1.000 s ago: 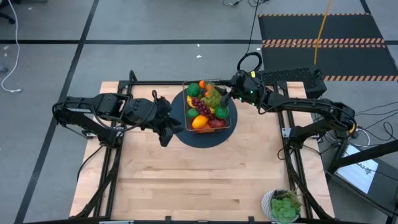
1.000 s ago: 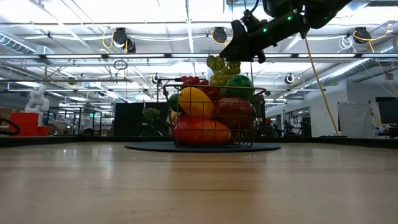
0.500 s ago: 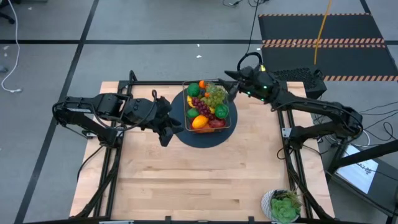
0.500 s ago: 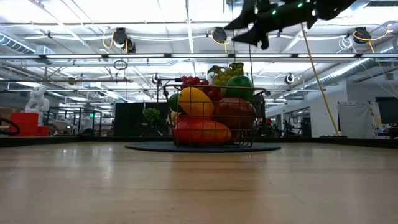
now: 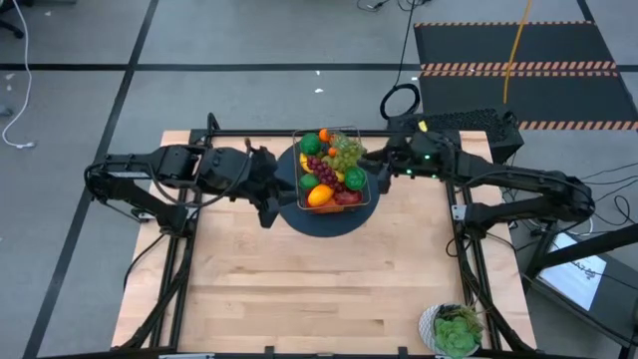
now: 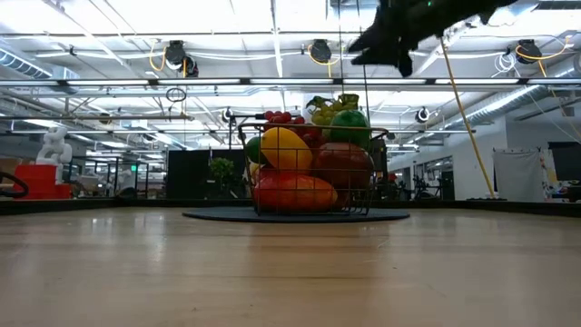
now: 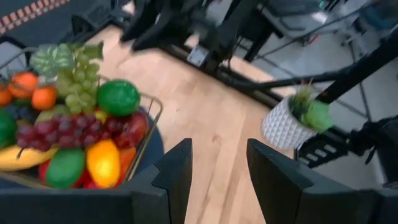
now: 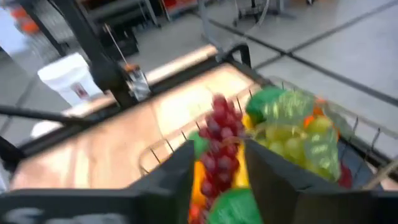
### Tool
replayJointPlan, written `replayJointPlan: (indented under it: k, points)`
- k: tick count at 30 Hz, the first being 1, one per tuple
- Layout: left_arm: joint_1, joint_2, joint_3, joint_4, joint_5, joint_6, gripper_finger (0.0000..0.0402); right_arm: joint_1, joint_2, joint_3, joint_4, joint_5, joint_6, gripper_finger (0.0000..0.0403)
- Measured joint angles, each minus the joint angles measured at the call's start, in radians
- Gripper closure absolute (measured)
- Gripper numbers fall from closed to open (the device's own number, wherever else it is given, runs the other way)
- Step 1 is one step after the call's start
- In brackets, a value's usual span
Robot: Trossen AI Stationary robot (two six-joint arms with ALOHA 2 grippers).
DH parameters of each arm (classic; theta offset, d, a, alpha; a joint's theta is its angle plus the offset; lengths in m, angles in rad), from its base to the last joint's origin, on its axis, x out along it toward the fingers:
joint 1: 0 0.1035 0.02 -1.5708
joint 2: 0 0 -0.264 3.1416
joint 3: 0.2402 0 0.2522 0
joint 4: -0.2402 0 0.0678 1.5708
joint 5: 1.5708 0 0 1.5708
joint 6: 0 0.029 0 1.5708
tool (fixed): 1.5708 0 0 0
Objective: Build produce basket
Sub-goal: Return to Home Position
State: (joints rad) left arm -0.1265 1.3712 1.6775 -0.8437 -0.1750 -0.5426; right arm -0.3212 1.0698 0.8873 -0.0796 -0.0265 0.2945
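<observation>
1. We see the basket (image 6: pixel 370 173) standing upright on a round dark mat (image 5: pixel 334 223), toward 12 o'clock from the middle of the wooden table (image 5: pixel 299 289).
2. The produce (image 5: pixel 332 170) is heaped inside the basket and rises above its rim.
   - The green grapes (image 5: pixel 346 152) lie on top, toward 1 o'clock in the pile.
   - The purple grapes (image 5: pixel 321 165) run across the middle.
   - An orange (image 5: pixel 324 135) sits at 12 o'clock.
   - A mango (image 5: pixel 319 195) is at 7 o'clock.
   - A lime (image 5: pixel 355 179) is at 4 o'clock.
   - A red apple (image 5: pixel 346 196) is at 5 o'clock.
3. The left gripper (image 5: pixel 275 194) hangs at 9 o'clock from the basket, just beside it and apart from the wire. Its wrist view shows the two dark fingers (image 7: pixel 180 171) spread, with bare tabletop between them and nothing held.
4. The right gripper (image 5: pixel 377 160) sits at 3 o'clock from the basket, near its rim. In the low view it is well above the pile. Its fingers (image 8: pixel 168 180) are parted and empty, and the grapes seen between them lie farther off in the basket.
5. A leafy plant (image 5: pixel 457 329) in a white pot stands at the table's 5 o'clock corner, well apart from the basket.
</observation>
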Motion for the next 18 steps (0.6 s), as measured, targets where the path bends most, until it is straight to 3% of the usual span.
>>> replayJointPlan:
  k: [4,6,11,18]
  points:
    - [0.022,0.000,0.000,0.066,0.000,0.001,0.0250,-0.025,0.086,-0.003,0.027,0.001,-0.072,0.0371]
    - [0.030,0.000,0.000,0.087,0.000,-0.001,0.0250,-0.049,0.127,-0.003,0.047,0.013,-0.117,0.0394]
    - [0.031,0.000,0.000,0.097,0.001,-0.045,0.0250,-0.150,0.251,-0.002,0.069,0.072,-0.138,0.0385]
    - [0.013,0.000,0.000,0.093,0.001,-0.090,0.0250,-0.235,0.363,-0.004,0.250,-0.138,-0.147,0.0401]
